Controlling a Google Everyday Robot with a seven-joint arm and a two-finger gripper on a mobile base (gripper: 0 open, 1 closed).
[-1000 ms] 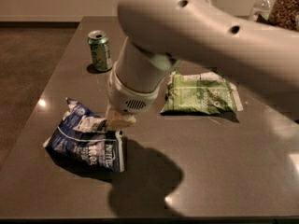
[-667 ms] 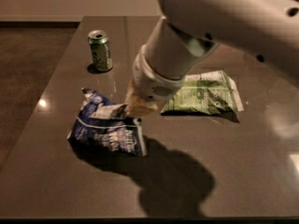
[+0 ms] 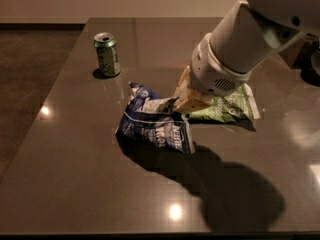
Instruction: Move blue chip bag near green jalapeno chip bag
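Pulled the blue chip bag [image 3: 155,126] away from the left edge of the counter [image 3: 75,184] and over toward the right edge, a good way since a second ago. Brought it to about the middle of the counter, right beside the green jalapeno chip bag [image 3: 227,109], with the blue bag's top right corner touching the green one's left end or lying just over it. Hard to tell which. Looks like a job nearly done, maybe only needing a let-go now. Pinching the top of the blue bag with the gripper [image 3: 189,103], squeezed in close on the crinkly foil, not wide at all. Holding that bag and nothing else, with the lower part of the bag lying on the counter. Hanging low at the left end of the green bag. Left the green soda can [image 3: 107,54] standing near the far left corner, well apart from both bags.
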